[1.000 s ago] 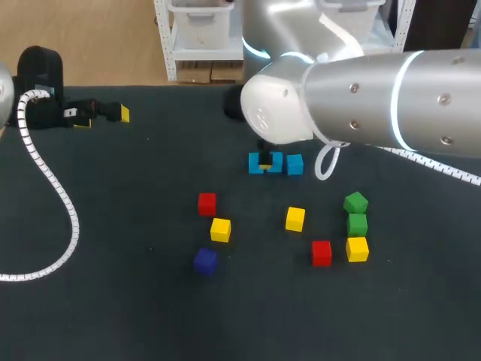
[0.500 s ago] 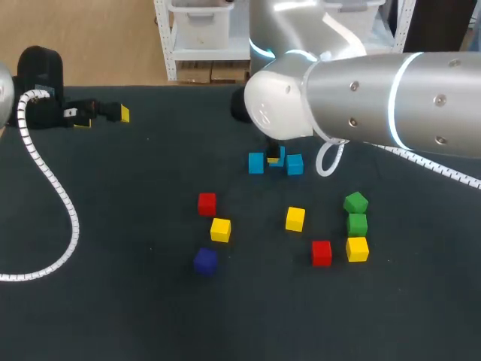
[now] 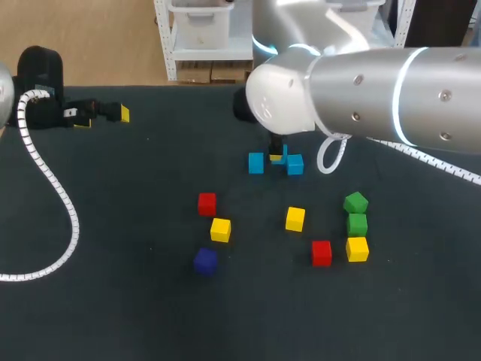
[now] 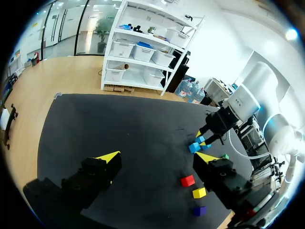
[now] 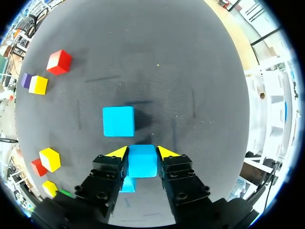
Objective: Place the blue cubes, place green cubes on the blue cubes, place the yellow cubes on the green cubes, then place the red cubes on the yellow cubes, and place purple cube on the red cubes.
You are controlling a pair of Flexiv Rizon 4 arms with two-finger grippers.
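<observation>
Left gripper (image 4: 157,156): fingers wide apart, nothing between, above black table (image 4: 119,124). Ahead: right arm (image 4: 243,102) down at blue cube (image 4: 202,140), second blue cube (image 4: 194,147) just beside. Nearer: red cube (image 4: 187,181), yellow cube (image 4: 199,192), purple cube (image 4: 199,210) in a row.

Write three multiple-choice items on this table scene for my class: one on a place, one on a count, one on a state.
1. Where over the table is the left pincer?
A. the middle
B. the right edge
C. the left side, far from all cubes

2. How many yellow cubes lie on the table?
A. two
B. three
C. five

3. What state is the right pincer in?
A. shut on a blue cube
B. open and empty
C. hidden from every view

Key:
1 C, the head view shows it far left of every cube.
2 B, three show in the head view.
3 A, both fingers press the cube's sides in the right wrist view.
</observation>
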